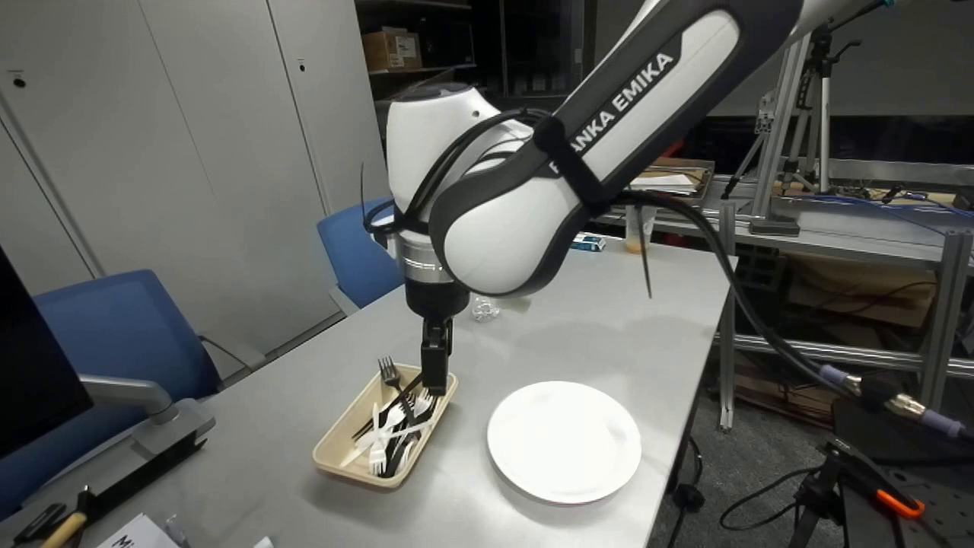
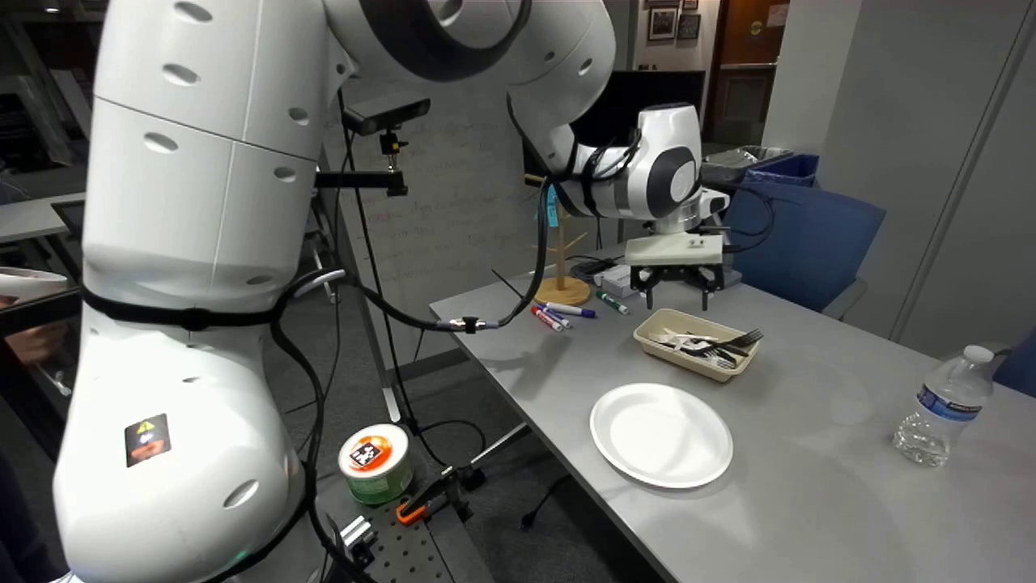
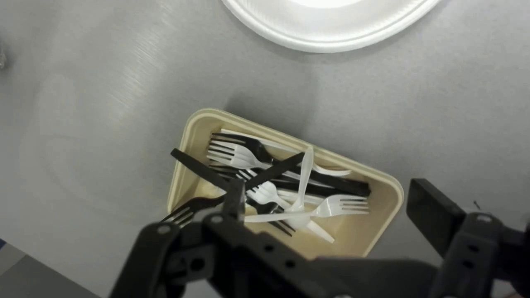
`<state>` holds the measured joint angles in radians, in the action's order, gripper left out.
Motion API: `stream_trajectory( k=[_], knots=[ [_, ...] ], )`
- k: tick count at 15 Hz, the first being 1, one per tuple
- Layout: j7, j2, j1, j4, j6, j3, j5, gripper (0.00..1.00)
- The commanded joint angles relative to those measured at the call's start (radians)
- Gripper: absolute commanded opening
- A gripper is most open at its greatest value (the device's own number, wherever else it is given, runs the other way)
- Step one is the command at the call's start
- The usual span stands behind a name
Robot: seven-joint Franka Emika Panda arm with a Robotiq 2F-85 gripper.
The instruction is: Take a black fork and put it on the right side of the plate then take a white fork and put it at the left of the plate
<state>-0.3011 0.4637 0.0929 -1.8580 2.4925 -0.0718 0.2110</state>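
Observation:
A tan tray (image 1: 351, 473) holds a jumble of black and white plastic utensils; it also shows in an exterior view (image 2: 688, 366) and the wrist view (image 3: 374, 173). A black fork (image 3: 271, 174) lies on top, its tines over the tray's edge; those tines show in both exterior views (image 1: 389, 371) (image 2: 749, 339). A white fork (image 3: 333, 206) lies across the pile. The round white plate (image 1: 564, 441) is bare on the table beside the tray, also in an exterior view (image 2: 662, 436) and the wrist view (image 3: 331, 43). My gripper (image 2: 677, 300) is open and empty above the tray; its fingers partly hide the utensils in the wrist view (image 3: 327, 196).
A water bottle (image 2: 943, 405) stands on the table. Several markers (image 2: 558, 312), a wooden stand (image 2: 562, 290) and a white box (image 2: 619, 281) are beyond the tray. A monitor (image 1: 34, 365) stands at the table's edge beside blue chairs (image 1: 125, 327).

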Motion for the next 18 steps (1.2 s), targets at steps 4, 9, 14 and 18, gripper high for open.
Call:
stream_trajectory(
  k=[4, 9, 14, 18],
  knots=[
    [-0.108, 0.174, 0.027, 0.162, -0.026, 0.001, 0.128, 1.0],
    [-0.172, 0.276, 0.013, 0.294, -0.023, 0.001, 0.162, 1.0],
    [-0.217, 0.35, -0.015, 0.38, -0.028, 0.003, 0.148, 1.0],
    [-0.24, 0.407, -0.029, 0.437, -0.033, 0.011, 0.153, 1.0]
  ],
)
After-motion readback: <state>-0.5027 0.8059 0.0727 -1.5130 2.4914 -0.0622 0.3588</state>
